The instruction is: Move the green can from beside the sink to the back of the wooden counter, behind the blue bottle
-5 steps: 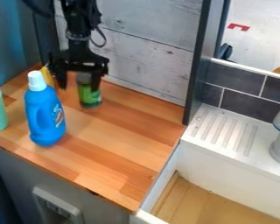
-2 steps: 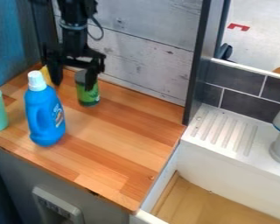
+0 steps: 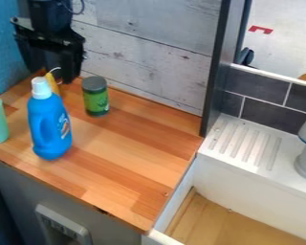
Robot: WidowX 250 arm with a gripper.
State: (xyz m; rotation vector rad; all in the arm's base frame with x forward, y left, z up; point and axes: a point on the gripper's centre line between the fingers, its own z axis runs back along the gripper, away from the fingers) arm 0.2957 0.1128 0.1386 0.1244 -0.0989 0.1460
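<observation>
The black two-finger hand (image 3: 51,76) stands wide open, gripping nothing. Just beside it, to its right in the view, a green cylindrical jar with a dark lid (image 3: 96,97) stands upright on the wooden surface (image 3: 133,143). Near its fingertips is a partly hidden yellow object (image 3: 52,83); nearer the camera than the hand stands a blue plastic bottle with a white cap (image 3: 48,127).

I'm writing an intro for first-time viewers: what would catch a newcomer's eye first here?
Probably the bright blue bottle with its white cap, upright toward the view's left on the wooden counter. Next, perhaps, the black gripper, open over the counter's far left corner, and the green jar near the back wall.
</observation>
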